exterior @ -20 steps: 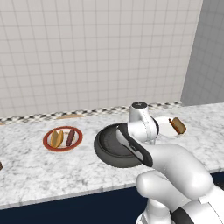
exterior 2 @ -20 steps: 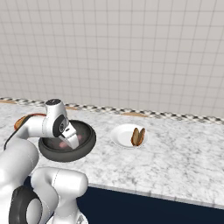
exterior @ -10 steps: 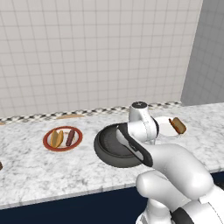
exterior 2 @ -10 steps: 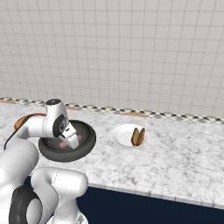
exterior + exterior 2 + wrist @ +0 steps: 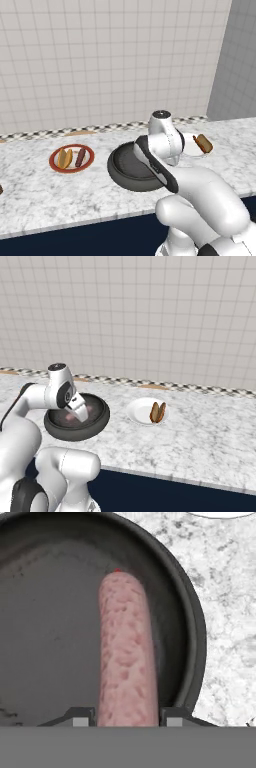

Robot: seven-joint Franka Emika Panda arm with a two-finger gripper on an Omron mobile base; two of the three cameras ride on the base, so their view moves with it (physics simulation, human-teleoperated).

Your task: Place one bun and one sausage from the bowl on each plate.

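Note:
A pink sausage (image 5: 125, 652) lies lengthwise in the dark bowl (image 5: 194, 627), and my gripper (image 5: 127, 717) is shut on its near end, one fingertip on each side. From the right, the gripper (image 5: 80, 415) reaches down into the bowl (image 5: 100, 418). The arm covers part of the bowl (image 5: 122, 172) in the left base view. The red-rimmed plate (image 5: 56, 155) carries a bun (image 5: 64, 158) and a brown sausage (image 5: 80, 157). Right of the bowl, the white plate (image 5: 136, 410) holds one bun (image 5: 158, 412).
Everything sits on a marbled counter (image 5: 30, 185) against a tiled wall. Its front edge runs close below the bowl. A grey wall (image 5: 235, 60) closes the right end. The white plate's rim (image 5: 220, 513) peeks in at the top of the hand view.
The jaws have closed in on the sausage. The arm has risen a little; the bowl and plates stay where they were.

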